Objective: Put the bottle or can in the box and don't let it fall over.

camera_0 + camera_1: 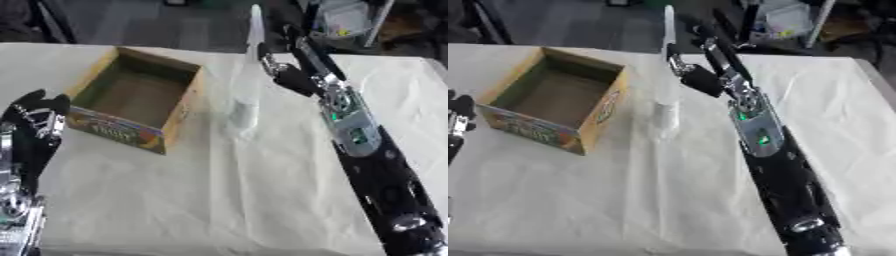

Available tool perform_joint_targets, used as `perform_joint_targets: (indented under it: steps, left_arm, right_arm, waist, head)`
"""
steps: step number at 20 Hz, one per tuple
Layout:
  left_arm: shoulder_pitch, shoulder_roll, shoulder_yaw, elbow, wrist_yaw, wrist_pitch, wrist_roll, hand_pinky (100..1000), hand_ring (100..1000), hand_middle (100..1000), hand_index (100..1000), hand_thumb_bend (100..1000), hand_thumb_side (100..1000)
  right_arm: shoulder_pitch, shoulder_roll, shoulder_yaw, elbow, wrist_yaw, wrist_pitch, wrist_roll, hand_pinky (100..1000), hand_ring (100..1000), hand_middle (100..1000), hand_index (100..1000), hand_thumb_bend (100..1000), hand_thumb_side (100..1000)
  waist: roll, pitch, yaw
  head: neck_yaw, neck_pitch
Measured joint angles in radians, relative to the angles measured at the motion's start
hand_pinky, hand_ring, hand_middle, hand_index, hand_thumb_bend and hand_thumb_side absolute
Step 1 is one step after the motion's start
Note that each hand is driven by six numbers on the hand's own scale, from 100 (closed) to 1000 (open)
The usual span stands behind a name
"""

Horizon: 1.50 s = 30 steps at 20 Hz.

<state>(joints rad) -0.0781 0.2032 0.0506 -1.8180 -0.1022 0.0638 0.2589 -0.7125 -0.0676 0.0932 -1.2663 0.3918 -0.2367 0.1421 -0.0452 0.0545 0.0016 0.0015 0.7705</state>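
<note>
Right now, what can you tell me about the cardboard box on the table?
The cardboard box is open at the top, with plain brown walls inside and a colourful printed front. It looks empty. It stands upright and turned at an angle on the white table cloth, left of the clear bottle. Neither hand touches it.

I count one clear bottle (245, 95) with a pale cap, one open cardboard box (136, 97), one white tablecloth (219, 190), and my two hands: left hand (39, 117) and right hand (284, 72).
</note>
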Motion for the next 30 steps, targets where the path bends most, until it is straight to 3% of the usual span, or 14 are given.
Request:
perform_joint_targets:
  steps: [30]
  left_arm:
    - [0.0,0.0,0.002,0.0,0.0,0.002,0.001,642,637,647,801,570,590]
  right_arm:
    - [0.027,0.001,0.006,0.0,0.056,0.032,-0.013,933,1000,1000,1000,100,626]
  waist:
    - [0.003,0.0,0.0]
  head:
    - [-0.003,0.0]
